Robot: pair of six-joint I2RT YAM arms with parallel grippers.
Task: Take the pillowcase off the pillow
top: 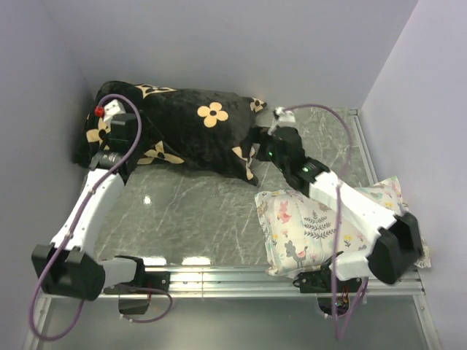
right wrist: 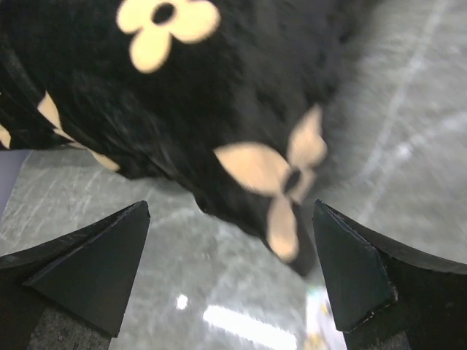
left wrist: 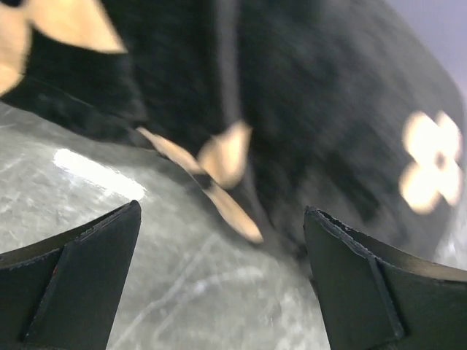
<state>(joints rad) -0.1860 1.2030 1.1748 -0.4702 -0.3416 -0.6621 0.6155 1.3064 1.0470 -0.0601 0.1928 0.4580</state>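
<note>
Closest to you, a floral pillow (top: 292,226) lies on the counter (top: 197,211) under your right arm. It is not part of the job. Farther out, your left tool (left wrist: 222,211) is wide open and holds nothing. It points at the low left edge of the pillowcase (top: 190,131). Your right tool (right wrist: 230,208) is open and empty too, facing the right corner. I think one is at each end so one can pin and one can pull. The pillowcase sits far left by the wall, puffed up, so the pillow is likely hidden inside.
</note>
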